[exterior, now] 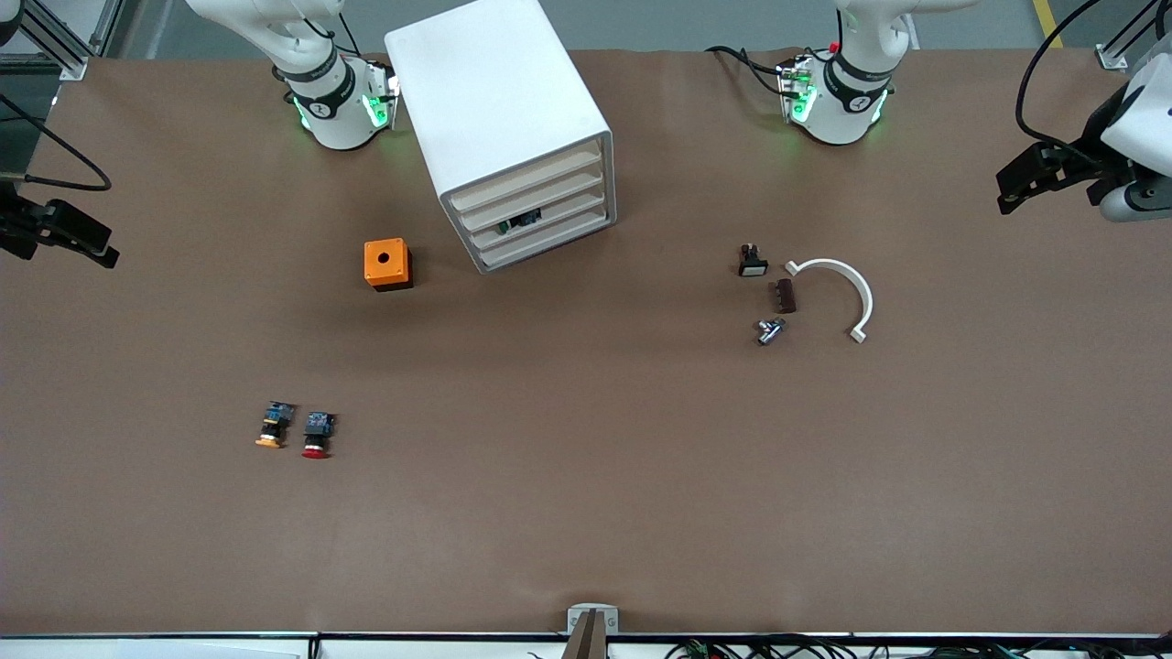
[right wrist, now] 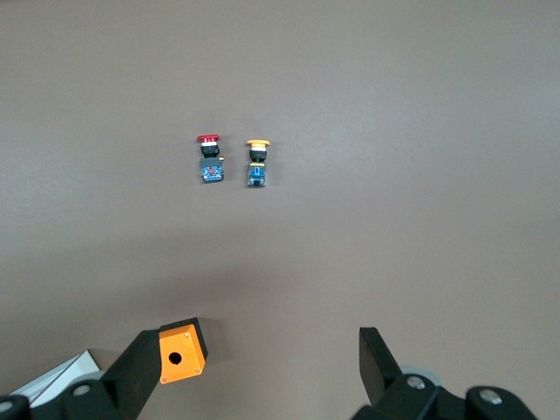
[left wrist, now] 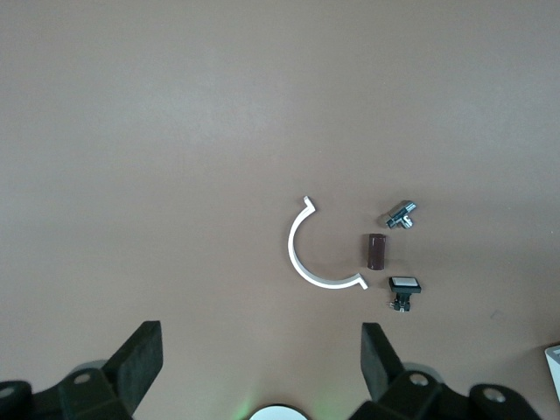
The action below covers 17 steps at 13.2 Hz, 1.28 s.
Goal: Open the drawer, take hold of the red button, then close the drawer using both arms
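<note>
Both grippers – left (left wrist: pixel 258 359), right (right wrist: pixel 254 363) – wait with jaws apart; the button (exterior: pixel 317 434) sits beside its orange-capped twin (exterior: pixel 273 426), the drawer (exterior: pixel 529 199) shut.

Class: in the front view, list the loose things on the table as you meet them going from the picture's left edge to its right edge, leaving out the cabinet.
Orange-capped button → red-capped button → orange box → white-faced switch → metal fitting → brown block → white curved clip.
</note>
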Motion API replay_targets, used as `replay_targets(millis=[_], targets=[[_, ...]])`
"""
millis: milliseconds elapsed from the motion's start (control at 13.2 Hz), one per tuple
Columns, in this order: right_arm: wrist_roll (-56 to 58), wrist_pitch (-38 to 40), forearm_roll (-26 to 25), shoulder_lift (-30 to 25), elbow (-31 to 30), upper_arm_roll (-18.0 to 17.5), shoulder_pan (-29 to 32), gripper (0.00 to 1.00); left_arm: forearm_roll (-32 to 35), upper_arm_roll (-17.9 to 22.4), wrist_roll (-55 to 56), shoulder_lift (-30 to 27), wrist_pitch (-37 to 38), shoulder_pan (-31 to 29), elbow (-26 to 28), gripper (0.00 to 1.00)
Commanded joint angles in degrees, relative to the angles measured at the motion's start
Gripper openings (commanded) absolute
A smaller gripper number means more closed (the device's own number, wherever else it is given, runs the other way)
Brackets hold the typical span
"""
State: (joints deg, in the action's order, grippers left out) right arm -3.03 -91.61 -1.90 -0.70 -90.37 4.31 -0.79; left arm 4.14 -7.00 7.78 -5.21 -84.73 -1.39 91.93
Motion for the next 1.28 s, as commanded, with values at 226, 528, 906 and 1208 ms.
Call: replay_targets(millis=[226, 528, 906, 1208], targets=[[0.49, 0.73, -0.48, 0.61, 1.16, -0.36, 0.09, 1.00, -1.06, 0.15, -1.28, -1.21, 0.43, -0.10, 1.49, 1.00], [0.49, 0.73, -0.56, 0.61, 1.16, -0.36, 0.09, 1.00, -3.94, -0.12, -0.05, -1.56, 0.44, -0.10, 2.11, 1.00], [0.40, 0.73, -0.48, 0.61, 1.16, -0.36, 0.09, 1.00, -3.35, -0.12, -0.40, 2.83, 0.79, -0.10, -3.68, 1.00], [0.49, 0.91, -0.48, 0.52, 1.16, -0.71, 0.79, 1.00, -2.12, 0.06, -0.48, 2.92, 0.88, 0.16, -3.60, 1.00]])
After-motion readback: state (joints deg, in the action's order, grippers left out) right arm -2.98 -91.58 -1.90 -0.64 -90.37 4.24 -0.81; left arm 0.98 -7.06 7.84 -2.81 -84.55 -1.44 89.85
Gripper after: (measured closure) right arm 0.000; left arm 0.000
